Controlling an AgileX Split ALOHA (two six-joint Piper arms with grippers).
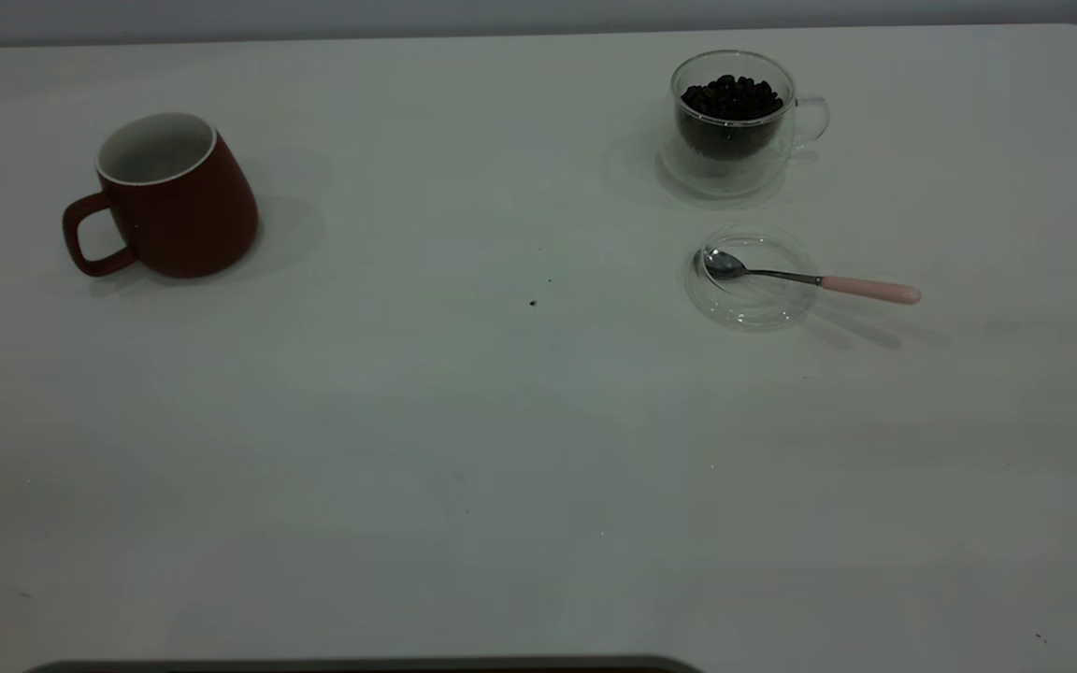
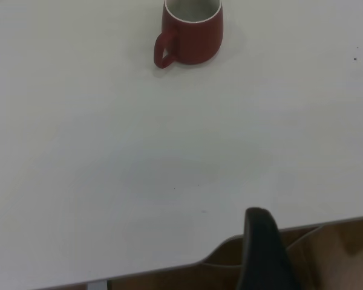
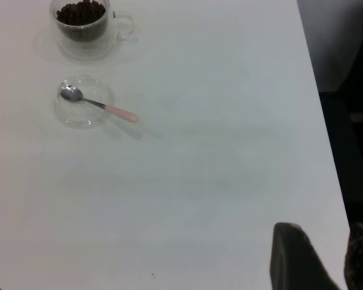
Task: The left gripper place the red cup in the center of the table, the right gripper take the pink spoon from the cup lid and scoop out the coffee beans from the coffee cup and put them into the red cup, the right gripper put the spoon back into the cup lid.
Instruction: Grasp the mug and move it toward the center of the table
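Note:
The red cup stands upright at the table's far left, handle toward the left edge; it also shows in the left wrist view as the red cup. The coffee cup, holding coffee beans, stands at the back right. In front of it lies the cup lid with the pink spoon resting across it, bowl in the lid, pink handle sticking out to the right. My left gripper and right gripper show only as dark shapes by the table's near edge, far from every object.
A few dark specks lie near the middle of the table. The table's right edge borders a dark floor area in the right wrist view. A dark rounded strip runs along the front edge.

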